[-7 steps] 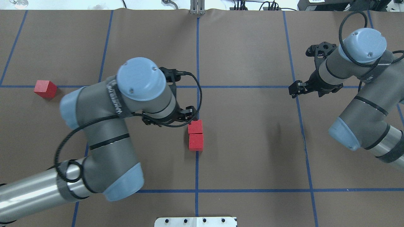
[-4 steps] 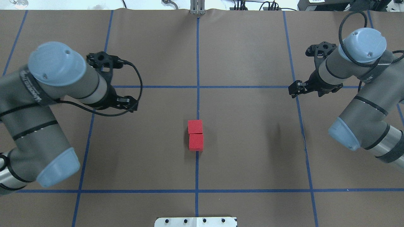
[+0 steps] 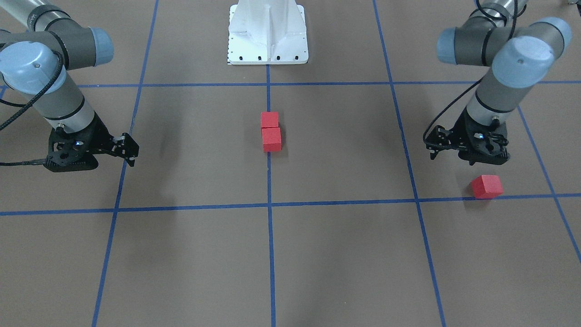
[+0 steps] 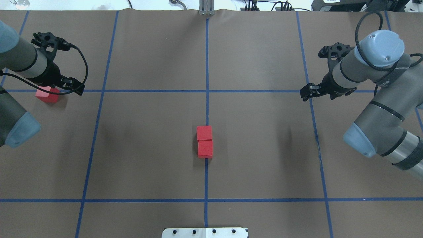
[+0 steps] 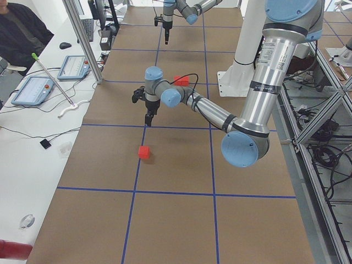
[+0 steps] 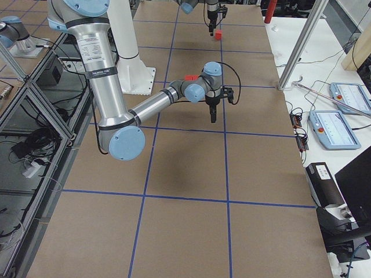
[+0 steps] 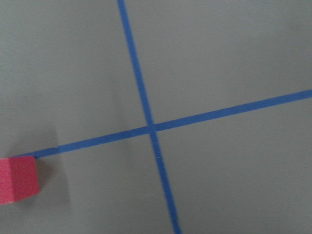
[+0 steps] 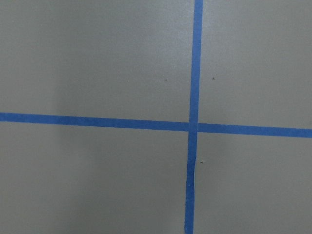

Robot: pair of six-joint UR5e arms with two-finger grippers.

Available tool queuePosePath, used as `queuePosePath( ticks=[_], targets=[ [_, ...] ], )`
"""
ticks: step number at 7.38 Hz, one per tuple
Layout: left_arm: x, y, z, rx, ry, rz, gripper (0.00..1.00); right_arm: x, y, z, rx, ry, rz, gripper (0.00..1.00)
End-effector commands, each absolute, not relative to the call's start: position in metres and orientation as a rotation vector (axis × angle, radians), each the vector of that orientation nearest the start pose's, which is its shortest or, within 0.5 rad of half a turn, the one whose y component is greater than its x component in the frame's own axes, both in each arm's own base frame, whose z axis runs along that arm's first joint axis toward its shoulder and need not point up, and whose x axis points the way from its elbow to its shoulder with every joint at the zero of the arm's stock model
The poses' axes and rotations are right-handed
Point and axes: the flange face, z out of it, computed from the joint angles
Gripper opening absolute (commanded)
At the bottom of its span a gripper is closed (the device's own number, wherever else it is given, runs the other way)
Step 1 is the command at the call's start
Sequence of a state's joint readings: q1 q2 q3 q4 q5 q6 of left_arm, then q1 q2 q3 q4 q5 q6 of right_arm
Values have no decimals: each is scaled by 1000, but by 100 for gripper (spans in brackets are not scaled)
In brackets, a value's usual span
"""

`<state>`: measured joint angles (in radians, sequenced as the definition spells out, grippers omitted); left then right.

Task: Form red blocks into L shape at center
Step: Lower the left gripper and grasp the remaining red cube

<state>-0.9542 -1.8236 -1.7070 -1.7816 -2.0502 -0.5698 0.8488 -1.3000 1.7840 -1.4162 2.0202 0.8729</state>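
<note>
Two red blocks (image 4: 204, 133) (image 4: 205, 149) lie touching in a short column on the central blue line, also in the front view (image 3: 269, 120) (image 3: 272, 139). The third red block (image 4: 46, 94) lies far left on a cross line; it also shows in the front view (image 3: 486, 186) and at the left wrist view's left edge (image 7: 17, 179). My left gripper (image 4: 76, 89) hovers just right of it, above the table, and looks open and empty. My right gripper (image 4: 305, 93) hangs over the right grid line, looks open, and holds nothing.
The white metal base (image 4: 205, 232) sits at the near edge, in line with the central line. Blue tape lines cross the brown surface. An operator (image 5: 22, 33) and tablets sit beyond the far edge in the exterior left view.
My left arm has swung from the two center blocks far to the left, and its gripper now hovers by the third block. The right gripper has shifted only slightly.
</note>
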Motion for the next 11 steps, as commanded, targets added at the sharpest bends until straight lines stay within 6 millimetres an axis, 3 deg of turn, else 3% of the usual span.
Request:
queuePosePath(
  ticks=[1, 2, 4, 6, 8, 9, 10, 11],
  targets=[
    [277, -562, 488, 225, 705, 195, 100, -326, -506, 405, 126, -750, 1, 100],
    [252, -577, 509, 224, 679, 197, 100, -327, -507, 405, 129, -753, 0, 100],
    [244, -584, 552, 177, 659, 209, 100, -328, -507, 403, 130, -755, 3, 100],
    [245, -585, 569, 145, 647, 197, 100, -328, -507, 401, 130, -758, 5, 100],
    [246, -586, 572, 123, 648, 154, 100, -329, -508, 402, 129, -757, 5, 100],
    [247, -584, 573, 120, 649, 152, 92, -329, -508, 402, 129, -756, 3, 100],
    [246, -583, 577, 114, 645, 152, 69, -329, -508, 402, 129, -756, 3, 100],
    [246, -583, 578, 113, 645, 153, 25, -329, -508, 402, 129, -757, 4, 100]
  ],
)
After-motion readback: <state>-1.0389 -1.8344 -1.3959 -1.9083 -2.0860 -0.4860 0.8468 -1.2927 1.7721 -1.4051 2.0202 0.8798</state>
